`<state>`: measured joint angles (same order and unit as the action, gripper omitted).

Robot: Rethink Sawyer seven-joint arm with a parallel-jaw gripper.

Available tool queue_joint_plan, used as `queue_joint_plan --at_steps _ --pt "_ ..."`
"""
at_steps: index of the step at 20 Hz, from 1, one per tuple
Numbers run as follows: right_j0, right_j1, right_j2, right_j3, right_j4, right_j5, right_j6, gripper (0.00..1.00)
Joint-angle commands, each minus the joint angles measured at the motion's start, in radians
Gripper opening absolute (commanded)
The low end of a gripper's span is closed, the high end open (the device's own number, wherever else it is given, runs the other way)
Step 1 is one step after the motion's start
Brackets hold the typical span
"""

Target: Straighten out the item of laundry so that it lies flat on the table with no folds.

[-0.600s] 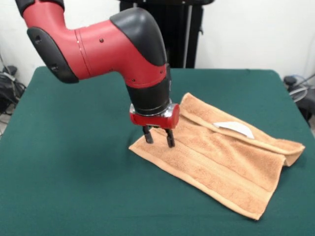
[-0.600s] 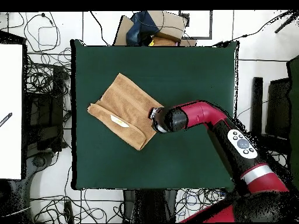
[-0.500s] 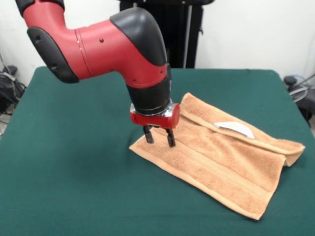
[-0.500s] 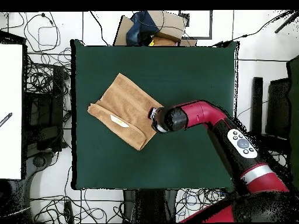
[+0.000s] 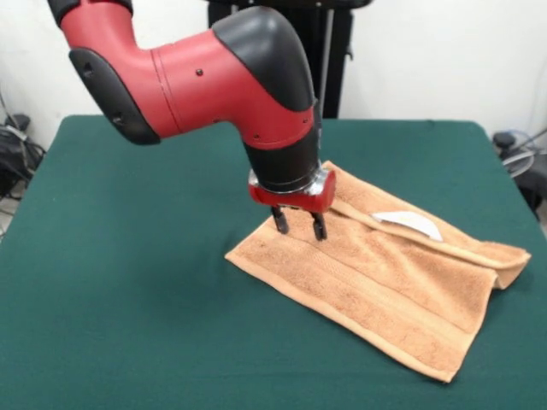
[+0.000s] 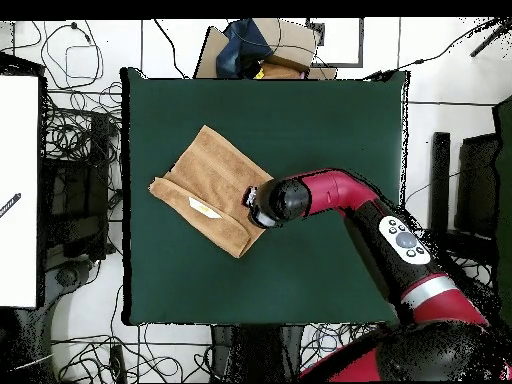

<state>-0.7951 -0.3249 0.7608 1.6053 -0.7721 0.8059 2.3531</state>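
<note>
Directly under the gripper [image 5: 298, 224] lies the towel [image 5: 385, 278], and that is the relation I care about: in the front view the fingers hang just above the cloth near its left end, on the strip next to the folded-over far edge, with nothing between them. They stand fully apart, wide open, and I see no cloth pinched. The towel sits on the green table [image 5: 128, 325], folded over only in a strip along its far edge, so it reads as a broad sheet running from the gripper's side down toward the right of the front view. Its long axis points away from the gripper to the lower right, and the white label [image 5: 408, 222] rests on the upper layer further along that line. At the far right end a corner is tucked under.

From above, the towel [image 6: 210, 190] lies diagonally left of centre on the table [image 6: 330, 120], with the gripper [image 6: 254, 198] over its edge nearest the arm.

Compared with half a second ago, the gripper has shifted off the near-left corner toward the folded edge and sits slightly higher. The towel itself looks unmoved. My guess is I'm lining up to take the top layer at the fold.
</note>
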Motion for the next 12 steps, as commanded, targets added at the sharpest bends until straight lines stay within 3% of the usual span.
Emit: queue_joint_plan --at_steps 1,9,12 --pt "0.043 0.001 -0.109 -0.038 0.024 0.072 -0.063 1.00" --pt "0.092 0.006 -0.141 -0.068 0.046 0.079 -0.024 1.00" --pt "0.134 -0.035 -0.153 -0.051 0.078 0.096 0.043 1.00"
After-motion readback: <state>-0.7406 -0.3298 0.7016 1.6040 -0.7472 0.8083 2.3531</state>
